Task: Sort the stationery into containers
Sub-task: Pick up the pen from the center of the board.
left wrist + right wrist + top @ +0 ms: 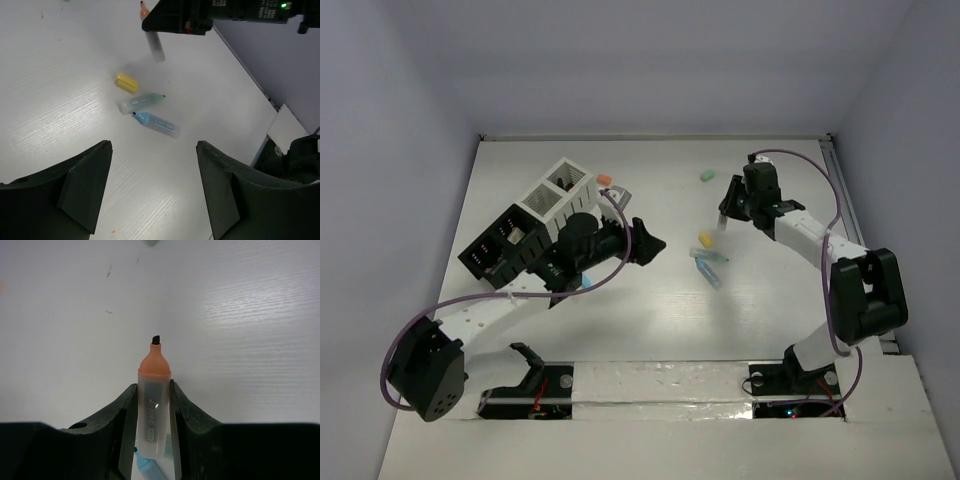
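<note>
**Right gripper** (pixel 152 390)
- Both black fingers are clamped on the orange-tipped marker (pixel 154 405).
- This marker is a short stick with a clear plastic barrel, an orange shoulder and a black chisel nib.
- The nib and shoulder project beyond the fingertips. The barrel runs back between the jaws.
- The marker is held off the white wood-grain table top (pixel 650 330), at the far right of the work area.

**Items near the held marker**
- Yellow stubby block (pixel 127 82): lies flat, near the gripper on its near side.
- Green-tipped clear marker (pixel 141 102): lies just beside the yellow block.
- Blue-tipped clear marker (pixel 157 124): lies just beside the green-tipped one, and their tips point opposite ways.
- Pale green stubby block (pixel 706 175): lies alone, on the far side of the right gripper.
- None of these pieces touches the right gripper.

**Left gripper** (pixel 154 145)
- The jaws stand apart, with only bare table top between the fingers (pixel 85 190).
- It sits near mid-table and faces the three pieces under the right gripper.

**Containers**
- The white slatted two-compartment box (pixel 560 188) and the black slatted box (pixel 503 243) stand end to end at the far left, set at an angle to the table edge.
- The left arm's forearm crosses just in front of them.
- A small orange block (pixel 604 180) lies just beside the white box.
- Both boxes are well apart from the held marker, and the left gripper lies between them
</note>
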